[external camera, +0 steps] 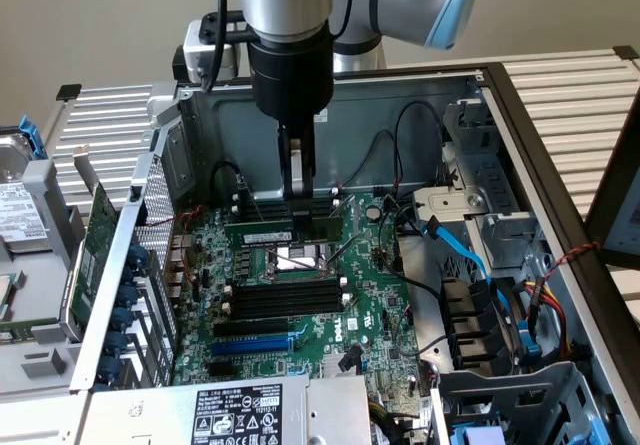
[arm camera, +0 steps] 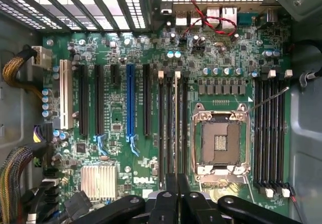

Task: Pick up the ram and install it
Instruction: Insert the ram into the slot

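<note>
The ram (external camera: 262, 236) is a long green stick with a white label. It is held level in the air above the black memory slots (external camera: 285, 210) just in front of the open CPU socket (external camera: 297, 259). My gripper (external camera: 298, 213) comes straight down onto the stick's upper edge, right of its middle, with the fingers close together on it. In the wrist view the two dark fingertips (arm camera: 171, 186) stand nearly touching over a bank of black memory slots (arm camera: 171, 123) beside the CPU socket (arm camera: 220, 141). There I cannot tell the ram's thin edge apart from the slots.
A second bank of black slots (external camera: 280, 300) lies behind the socket, and a blue card slot (external camera: 250, 346) in front of it. A large green expansion card (external camera: 88, 255) stands outside the case at the exterior view's left. Blue cables (external camera: 470, 255) and drive bays crowd the right. The power supply (external camera: 235, 415) is in front.
</note>
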Robot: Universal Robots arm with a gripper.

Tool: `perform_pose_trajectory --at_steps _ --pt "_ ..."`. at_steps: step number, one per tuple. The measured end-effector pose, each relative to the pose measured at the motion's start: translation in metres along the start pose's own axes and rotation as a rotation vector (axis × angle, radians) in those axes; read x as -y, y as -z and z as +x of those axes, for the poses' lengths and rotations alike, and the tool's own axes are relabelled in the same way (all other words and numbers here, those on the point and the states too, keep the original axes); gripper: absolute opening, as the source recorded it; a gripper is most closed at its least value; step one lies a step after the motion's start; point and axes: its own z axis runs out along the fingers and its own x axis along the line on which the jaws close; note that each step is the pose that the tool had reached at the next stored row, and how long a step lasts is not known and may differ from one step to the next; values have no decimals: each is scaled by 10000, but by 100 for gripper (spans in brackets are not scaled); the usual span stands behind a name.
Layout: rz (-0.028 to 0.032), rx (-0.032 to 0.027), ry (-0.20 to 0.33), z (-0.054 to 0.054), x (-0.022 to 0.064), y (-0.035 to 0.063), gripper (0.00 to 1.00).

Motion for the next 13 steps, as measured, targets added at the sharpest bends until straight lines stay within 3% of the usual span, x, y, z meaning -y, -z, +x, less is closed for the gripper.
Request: perform_pose_trajectory --at_steps 13 --pt "8 32 -10 27 -14 -159 12"
